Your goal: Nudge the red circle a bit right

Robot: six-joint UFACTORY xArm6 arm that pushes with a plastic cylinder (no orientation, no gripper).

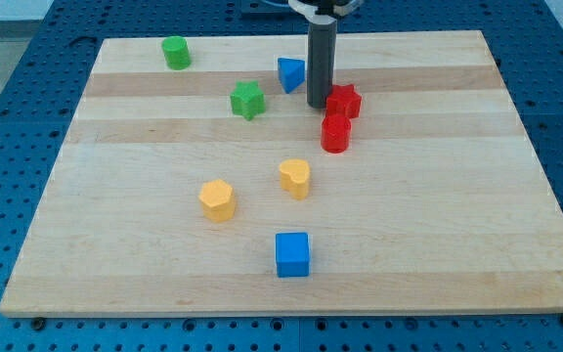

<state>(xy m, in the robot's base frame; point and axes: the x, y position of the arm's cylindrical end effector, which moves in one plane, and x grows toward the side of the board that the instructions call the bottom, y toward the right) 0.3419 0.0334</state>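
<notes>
Tip (318, 105) down on board (438, 215), gripping nothing, touching red star's (344, 101) left edge. Red circle (335, 134) just below-right of tip, touching the star. Probably placed left of both reds for pushing rightward.

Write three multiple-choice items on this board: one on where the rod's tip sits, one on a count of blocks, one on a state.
1. My tip is
A. at the red star's left side
B. beside the blue cube
C. over the green cylinder

2. Yellow blocks on the board:
A. one
B. two
C. three

3. The red cylinder and the red star are
A. far apart
B. stacked
C. close together, cylinder nearer the view's bottom

Key: 1 A, the rod ends just left of the star. 2 B, a yellow block and a yellow heart. 3 C, they sit almost touching.
</notes>
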